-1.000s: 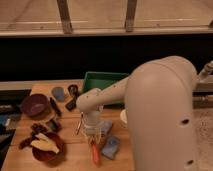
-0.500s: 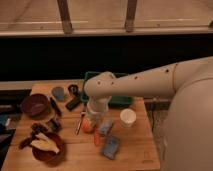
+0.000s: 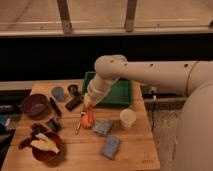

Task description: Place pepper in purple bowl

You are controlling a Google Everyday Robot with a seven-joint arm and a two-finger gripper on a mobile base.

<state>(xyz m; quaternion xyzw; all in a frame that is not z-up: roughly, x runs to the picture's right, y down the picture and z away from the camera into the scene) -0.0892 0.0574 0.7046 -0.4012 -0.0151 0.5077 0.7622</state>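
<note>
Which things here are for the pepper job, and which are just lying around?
For the job: pepper, purple bowl, gripper just above the pepper.
Lying about: white cup, green tray, reddish-brown bowl.

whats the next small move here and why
Probably lift a little, then swing left. The gripper is right at the upper end of the pepper at mid-table, while the purple bowl lies near the left edge, with dark objects lying between.
</note>
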